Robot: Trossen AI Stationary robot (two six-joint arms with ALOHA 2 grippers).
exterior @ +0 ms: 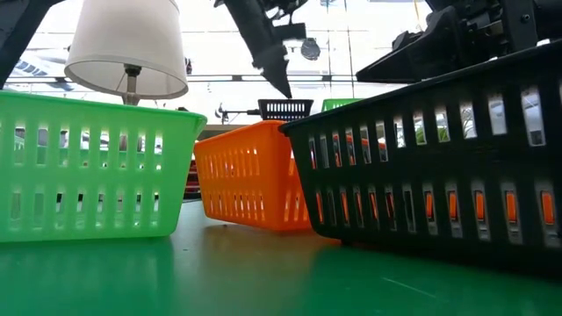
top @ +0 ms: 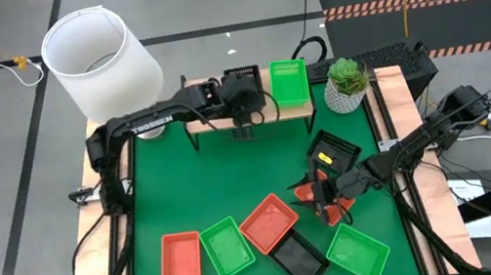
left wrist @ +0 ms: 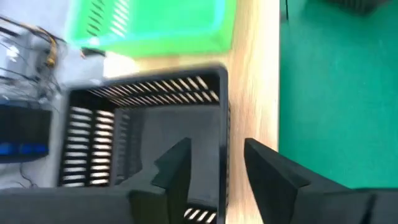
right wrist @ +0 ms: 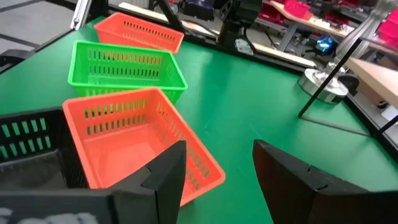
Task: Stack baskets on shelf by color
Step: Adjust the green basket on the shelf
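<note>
Jaws of the left gripper [left wrist: 214, 168] straddle the wall of a black basket [left wrist: 143, 124] on the shelf [left wrist: 252, 74], spread slightly. The right gripper [right wrist: 217, 165] gapes above the table [right wrist: 249, 112].

Colours on the green table

The table mat [top: 233, 184] is dark green. On the light wooden shelf [top: 213, 121] stand one black basket [top: 242, 81] and one bright green basket [top: 288, 82]. Near the front lie orange-red [top: 181, 259], green [top: 227, 247] and black [top: 299, 257] slotted baskets; the lampshade [top: 103, 63] is white.

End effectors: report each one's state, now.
Left end effector: open, fingers astride the black slotted plastic basket's wall on the wooden shelf.
Right end effector: open, empty.
</note>
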